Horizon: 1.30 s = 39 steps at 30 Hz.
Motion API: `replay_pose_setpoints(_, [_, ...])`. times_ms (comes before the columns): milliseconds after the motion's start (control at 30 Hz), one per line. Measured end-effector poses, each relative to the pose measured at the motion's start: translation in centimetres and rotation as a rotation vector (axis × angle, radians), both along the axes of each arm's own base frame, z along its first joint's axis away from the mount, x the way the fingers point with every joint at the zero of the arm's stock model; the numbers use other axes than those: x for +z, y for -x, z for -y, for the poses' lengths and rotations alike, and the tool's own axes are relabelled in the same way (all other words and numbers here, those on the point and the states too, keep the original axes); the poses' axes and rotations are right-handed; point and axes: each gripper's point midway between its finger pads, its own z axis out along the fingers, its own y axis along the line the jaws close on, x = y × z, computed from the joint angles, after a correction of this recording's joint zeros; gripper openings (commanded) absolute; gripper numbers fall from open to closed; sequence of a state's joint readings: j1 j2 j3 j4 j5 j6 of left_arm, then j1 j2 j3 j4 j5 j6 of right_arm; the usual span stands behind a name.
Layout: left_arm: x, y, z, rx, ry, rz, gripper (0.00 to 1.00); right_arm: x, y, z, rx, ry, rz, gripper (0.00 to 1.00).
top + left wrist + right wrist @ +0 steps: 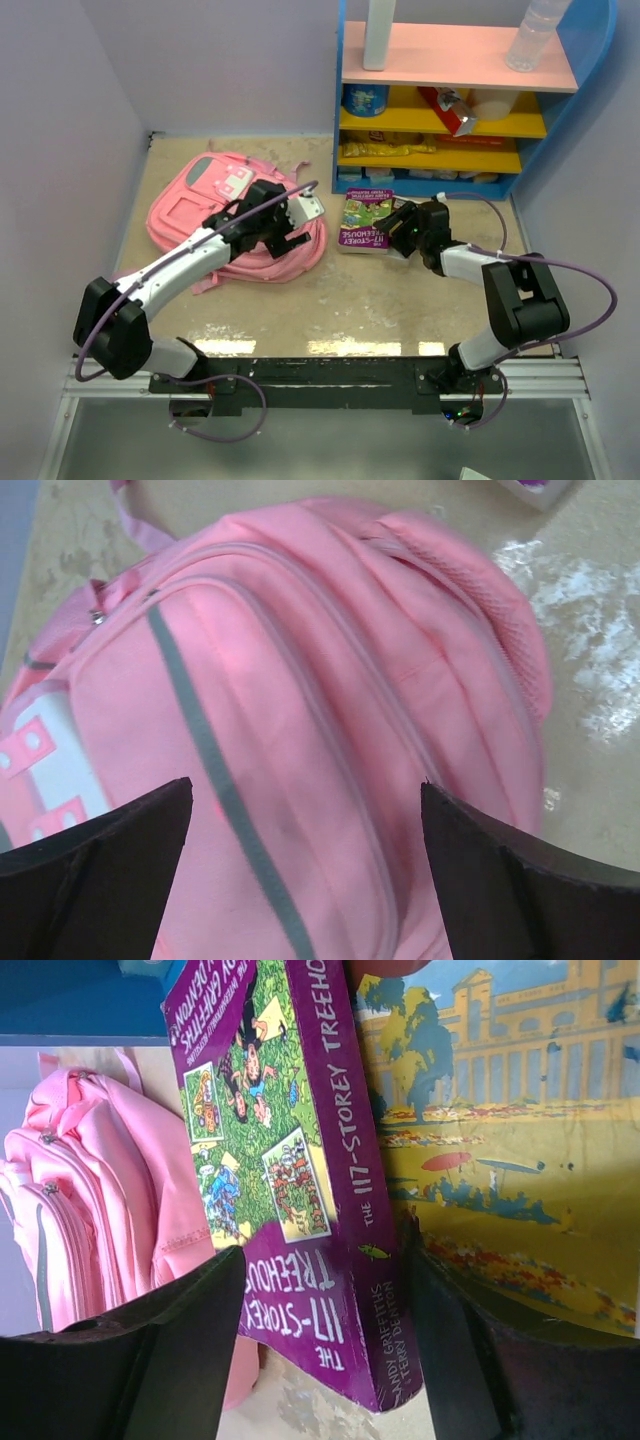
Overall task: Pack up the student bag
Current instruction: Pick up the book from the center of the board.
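table (400, 310): tan speckled top, glare patches towards the near edge
student bag (200, 215): lies flat in the far-left area, grey-and-white patch up
book (365, 222): purple cover up, right of centre, near the bag but apart from it; yellow cover showing beneath, unclear if it's a second book
shelf unit (440, 130): blue, stands at the far right corner, just behind the book

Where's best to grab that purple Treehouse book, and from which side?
Probably by its spine edge, pinched across the thickness, coming from the right arm's side. The book is a thin slab, wider across the cover than through the pages, and the right gripper's jaws stand either side of that spine.
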<state>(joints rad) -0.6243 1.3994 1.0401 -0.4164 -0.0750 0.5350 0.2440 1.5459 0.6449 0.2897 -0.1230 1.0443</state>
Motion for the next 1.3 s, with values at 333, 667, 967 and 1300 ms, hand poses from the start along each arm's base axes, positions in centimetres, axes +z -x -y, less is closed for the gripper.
replay_pose_setpoints(333, [2.8,-2.0,-2.5,0.053,0.08,-0.027,1.0,-0.5,-0.5,-0.6,0.003,-0.031,0.025,0.54])
replay_pose_setpoints(667, [-0.1,0.6,-2.8,0.021,0.061,-0.138,1.0,-0.8,-0.5,-0.6,-0.004,-0.035,0.026,0.48])
replay_pose_setpoints(967, [-3.2,0.2,-4.6,0.076,-0.029,-0.105,0.87,-0.9,-0.4,-0.6,-0.006,-0.04,0.027,0.46])
replay_pose_setpoints(1300, [-2.2,-1.9,-5.2,0.122,-0.052,-0.058,0.0,-1.2,0.2,-1.3,0.022,-0.053,0.01,0.09])
